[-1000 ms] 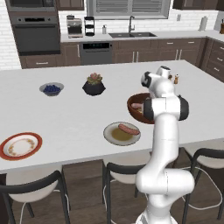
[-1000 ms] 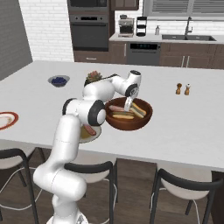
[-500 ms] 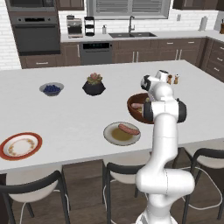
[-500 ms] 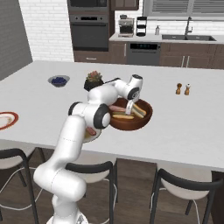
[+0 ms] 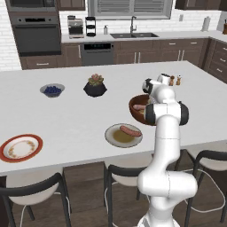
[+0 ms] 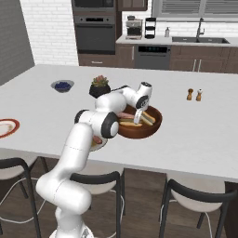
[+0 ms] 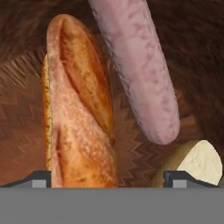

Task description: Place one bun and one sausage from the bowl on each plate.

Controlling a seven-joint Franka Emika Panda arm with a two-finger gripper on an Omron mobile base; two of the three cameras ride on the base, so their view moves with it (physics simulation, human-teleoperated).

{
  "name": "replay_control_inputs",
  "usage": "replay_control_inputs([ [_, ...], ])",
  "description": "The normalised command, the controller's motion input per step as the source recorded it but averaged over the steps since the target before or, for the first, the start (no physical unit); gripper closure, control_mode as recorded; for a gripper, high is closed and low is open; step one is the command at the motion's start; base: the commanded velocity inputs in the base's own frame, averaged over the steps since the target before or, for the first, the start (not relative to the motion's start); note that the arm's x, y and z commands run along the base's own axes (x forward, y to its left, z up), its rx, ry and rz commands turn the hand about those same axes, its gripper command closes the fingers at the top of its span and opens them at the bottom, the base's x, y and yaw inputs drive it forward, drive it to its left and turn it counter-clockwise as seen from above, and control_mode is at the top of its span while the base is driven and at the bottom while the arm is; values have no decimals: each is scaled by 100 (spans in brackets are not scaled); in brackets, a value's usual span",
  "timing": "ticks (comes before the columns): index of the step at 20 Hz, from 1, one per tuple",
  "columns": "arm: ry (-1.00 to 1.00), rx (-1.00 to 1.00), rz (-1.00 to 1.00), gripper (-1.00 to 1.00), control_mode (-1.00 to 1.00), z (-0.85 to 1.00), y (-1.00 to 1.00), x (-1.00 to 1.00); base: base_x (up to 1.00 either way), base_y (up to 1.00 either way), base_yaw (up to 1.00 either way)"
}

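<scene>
Hand view: you were down inside the bowl (image 7: pixel 26 131), lined up on a bun (image 7: pixel 81 113).

Your gripper (image 7: pixel 107 177) stood wide apart, one fingertip (image 7: pixel 39 177) on each side of the crusty bun, nothing clamped yet; a pink sausage (image 7: pixel 140 74) lay just beside it and a second, paler bun end (image 7: pixel 199 162) poked in near the other tip. I judge you were on the bun pick for the pale grey plate (image 5: pixel 116 138), which already carried a sausage (image 5: pixel 130 131) but no bun; the orange-rimmed plate (image 5: pixel 9 146) sat well apart along the counter's near edge with nothing placed. Next you needed to close squarely on the bun without catching the sausage, then lift clear of the bowl (image 6: pixel 151 125) rim. The white island counter (image 5: pixel 71 115) also held a black plant pot (image 5: pixel 95 87), a small berry bowl (image 5: pixel 52 90) and two shakers (image 6: pixel 194 95); ovens (image 5: pixel 35 35) and a sink (image 5: pixel 131 34) lined the back wall.
</scene>
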Motion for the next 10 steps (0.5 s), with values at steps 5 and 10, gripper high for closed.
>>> replay_control_inputs([
  [5,-1,0,0,-100,-100,0,0,0,0,0,0],
  [10,0,0,0,-100,-100,0,0,0,0,0,0],
])
